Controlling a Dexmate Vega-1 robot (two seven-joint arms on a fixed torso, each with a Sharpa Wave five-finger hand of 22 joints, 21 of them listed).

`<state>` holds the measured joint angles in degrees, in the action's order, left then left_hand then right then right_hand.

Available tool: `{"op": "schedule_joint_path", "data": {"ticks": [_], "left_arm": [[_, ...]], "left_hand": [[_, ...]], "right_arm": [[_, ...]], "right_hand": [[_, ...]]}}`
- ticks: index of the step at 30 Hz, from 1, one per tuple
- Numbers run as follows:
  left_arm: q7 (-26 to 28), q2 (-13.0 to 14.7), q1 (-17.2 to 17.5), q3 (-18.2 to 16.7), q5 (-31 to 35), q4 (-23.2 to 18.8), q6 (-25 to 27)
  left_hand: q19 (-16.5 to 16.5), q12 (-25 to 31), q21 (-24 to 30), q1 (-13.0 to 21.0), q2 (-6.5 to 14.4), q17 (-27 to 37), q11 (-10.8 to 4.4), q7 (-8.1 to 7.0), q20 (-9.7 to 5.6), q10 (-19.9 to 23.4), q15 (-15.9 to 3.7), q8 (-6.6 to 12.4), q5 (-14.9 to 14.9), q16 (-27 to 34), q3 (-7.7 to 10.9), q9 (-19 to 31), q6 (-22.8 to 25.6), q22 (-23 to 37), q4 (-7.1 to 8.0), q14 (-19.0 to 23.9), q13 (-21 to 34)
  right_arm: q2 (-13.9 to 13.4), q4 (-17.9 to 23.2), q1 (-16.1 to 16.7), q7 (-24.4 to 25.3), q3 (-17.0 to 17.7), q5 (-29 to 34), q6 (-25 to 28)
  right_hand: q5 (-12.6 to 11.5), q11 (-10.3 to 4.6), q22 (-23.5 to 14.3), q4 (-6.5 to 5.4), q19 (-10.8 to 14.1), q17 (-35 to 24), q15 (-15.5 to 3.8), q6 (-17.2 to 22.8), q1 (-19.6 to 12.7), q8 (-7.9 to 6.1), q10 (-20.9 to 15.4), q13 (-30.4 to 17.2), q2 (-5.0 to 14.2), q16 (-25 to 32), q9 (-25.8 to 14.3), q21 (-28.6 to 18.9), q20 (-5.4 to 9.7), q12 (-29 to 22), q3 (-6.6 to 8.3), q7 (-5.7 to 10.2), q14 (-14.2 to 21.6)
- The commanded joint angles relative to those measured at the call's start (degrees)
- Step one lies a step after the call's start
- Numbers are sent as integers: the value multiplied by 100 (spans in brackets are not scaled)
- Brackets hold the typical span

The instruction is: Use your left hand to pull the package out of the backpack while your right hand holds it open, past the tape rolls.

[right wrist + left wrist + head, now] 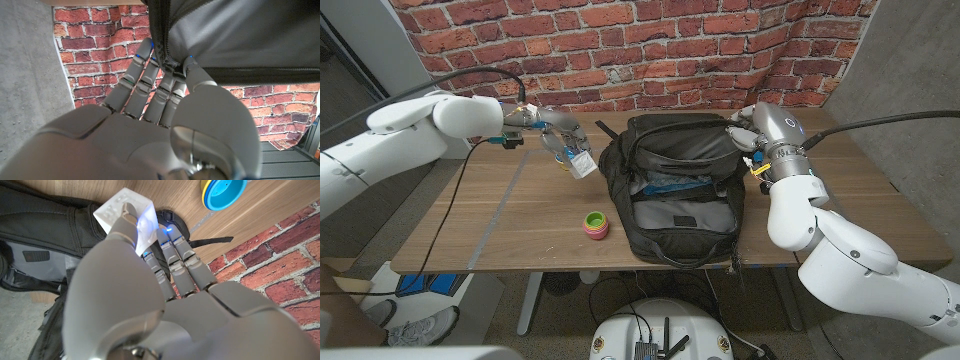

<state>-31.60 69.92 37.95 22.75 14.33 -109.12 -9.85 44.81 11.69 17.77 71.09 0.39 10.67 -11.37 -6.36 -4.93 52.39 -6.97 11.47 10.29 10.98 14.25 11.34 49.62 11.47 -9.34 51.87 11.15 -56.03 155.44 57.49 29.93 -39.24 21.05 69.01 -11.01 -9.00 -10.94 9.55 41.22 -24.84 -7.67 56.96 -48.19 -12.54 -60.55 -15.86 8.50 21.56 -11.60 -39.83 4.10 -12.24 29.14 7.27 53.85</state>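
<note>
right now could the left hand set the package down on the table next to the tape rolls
Probably yes. The left hand holds the package clear of the backpack, above bare table, and nothing stands between it and the tape rolls.

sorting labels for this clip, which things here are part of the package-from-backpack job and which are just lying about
Part of the job:
- package, held in the left hand clear of the bag
- backpack, open on the table
- right hand, gripping the backpack's zipped edge

Just lying about:
- stacked tape rolls on the wooden table
- brick backdrop
</note>
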Motion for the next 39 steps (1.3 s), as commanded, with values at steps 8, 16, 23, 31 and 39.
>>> {"op": "schedule_joint_path", "data": {"ticks": [8,16,23,31,39], "left_arm": [[-66,-240,-210,365,1153,-66,252],[-93,-301,-206,475,1707,-201,450],[-160,-358,-160,526,2086,-315,692],[-254,-469,-237,607,2224,-227,692],[-277,-622,-365,708,2335,-59,633]], "left_hand": [[-40,20,24,-252,304,7,-90,-5,-656,160,-681,36,39,-10,51,16,-19,1,14,-38,73],[-40,20,26,-267,295,5,-90,-14,-653,162,-681,37,37,-13,47,15,-16,0,16,-47,73],[-39,17,28,-282,283,6,-90,-16,-652,157,-683,30,36,-9,41,13,-31,-3,16,-43,71],[-43,13,27,-299,284,5,-89,-12,-653,147,-679,31,36,-10,41,13,-28,-5,22,-48,70],[-43,11,28,-309,282,4,-90,-20,-653,142,-682,31,36,-9,40,12,-28,-7,22,-48,69]], "right_arm": [[78,-33,1017,467,407,21,-218],[94,-236,1378,615,563,44,-569],[98,-384,1494,771,360,428,-563],[94,-236,1697,688,237,722,-274],[56,-29,1916,420,487,509,-302]], "right_hand": [[-27,-47,-4,-8,-44,-20,-491,18,27,-37,-34,-47,-14,-48,-8,-46,802,-39,41,33,-38],[-24,-45,-2,-4,-66,-23,-494,14,25,-37,-3,-62,-20,-58,-8,-49,801,-31,39,40,-57],[-23,-51,1,11,-94,-15,-506,11,4,-39,1,-73,-29,-96,-9,-50,797,-32,51,54,-123],[-12,-70,9,27,-218,-6,-508,21,-12,-47,11,-66,-67,-158,-12,-15,763,-19,46,60,-242],[18,-121,22,30,-369,-31,-467,-110,19,-3,168,-52,-190,-203,-16,24,682,56,-43,182,-410]]}}
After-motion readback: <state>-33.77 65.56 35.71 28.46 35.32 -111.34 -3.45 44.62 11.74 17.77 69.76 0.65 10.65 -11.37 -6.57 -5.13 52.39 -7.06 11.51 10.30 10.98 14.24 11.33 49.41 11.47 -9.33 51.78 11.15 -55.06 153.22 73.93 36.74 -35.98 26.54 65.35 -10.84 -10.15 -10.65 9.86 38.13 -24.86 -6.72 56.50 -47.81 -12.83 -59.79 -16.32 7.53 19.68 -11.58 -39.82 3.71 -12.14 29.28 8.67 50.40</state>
